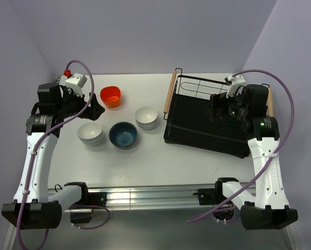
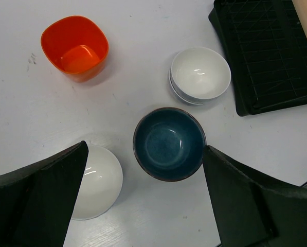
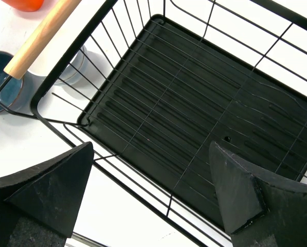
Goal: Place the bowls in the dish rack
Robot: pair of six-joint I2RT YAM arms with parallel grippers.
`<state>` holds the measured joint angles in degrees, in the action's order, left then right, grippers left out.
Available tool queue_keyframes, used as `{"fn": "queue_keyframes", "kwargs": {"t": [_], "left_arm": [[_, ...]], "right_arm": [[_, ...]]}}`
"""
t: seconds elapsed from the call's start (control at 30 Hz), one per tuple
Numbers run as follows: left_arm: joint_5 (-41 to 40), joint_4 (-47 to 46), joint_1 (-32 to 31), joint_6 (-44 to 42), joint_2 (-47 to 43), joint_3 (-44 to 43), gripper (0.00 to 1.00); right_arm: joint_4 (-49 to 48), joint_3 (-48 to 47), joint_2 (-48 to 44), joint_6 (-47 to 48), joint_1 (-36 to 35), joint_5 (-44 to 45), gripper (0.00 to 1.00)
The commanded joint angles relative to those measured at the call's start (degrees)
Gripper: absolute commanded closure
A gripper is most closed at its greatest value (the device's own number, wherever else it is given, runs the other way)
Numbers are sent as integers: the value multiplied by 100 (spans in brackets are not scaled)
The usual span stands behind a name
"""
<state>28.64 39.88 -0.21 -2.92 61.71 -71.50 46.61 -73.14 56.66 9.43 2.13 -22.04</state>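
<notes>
Nearest the arm bases, a white bowl (image 1: 90,133) and the dark blue bowl (image 1: 123,135) are sitting side by side on the bench (image 1: 145,161), close but not touching. The left hand (image 1: 92,110) is hovering over them with its fingers spread wide and nothing between them. In its wrist view the blue bowl is lying almost centred in the gap, with the white one partly under the left finger (image 2: 45,190).

A little farther out, a second white bowl (image 1: 146,117), seemingly stacked on another, is standing toward the dish rack (image 1: 191,125). The orange bowl (image 1: 111,96) is resting farthest back.

All the bowls are lying left of the rack, so the left arm is the nearer one, and the blue bowl looks the likeliest first pick.

The rack is sitting empty and slightly askew on the right. The right hand (image 1: 218,104) is hanging above the tray, fingers spread and holding nothing.
</notes>
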Motion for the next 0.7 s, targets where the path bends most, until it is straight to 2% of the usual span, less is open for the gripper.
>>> {"fn": "queue_keyframes", "kwargs": {"t": [0.0,0.23,0.4,0.47,0.6,0.67], "left_arm": [[10,-217,3,63,-107,-232,1],[18,-68,3,-305,-28,-268,0],[342,432,3,-1218,217,-320,1],[457,861,3,-1833,332,-373,2],[975,1599,3,-2914,630,-399,6],[924,1664,3,-3241,710,-312,8]], "right_arm": [[-126,-227,-94,-20,-11,-19,0],[-29,-323,-50,-3,-20,-98,0],[85,-420,-24,68,-20,-134,0],[164,-429,2,103,-20,-204,0],[208,-429,46,112,-20,-274,0],[234,-464,90,103,-11,-309,0]]}}
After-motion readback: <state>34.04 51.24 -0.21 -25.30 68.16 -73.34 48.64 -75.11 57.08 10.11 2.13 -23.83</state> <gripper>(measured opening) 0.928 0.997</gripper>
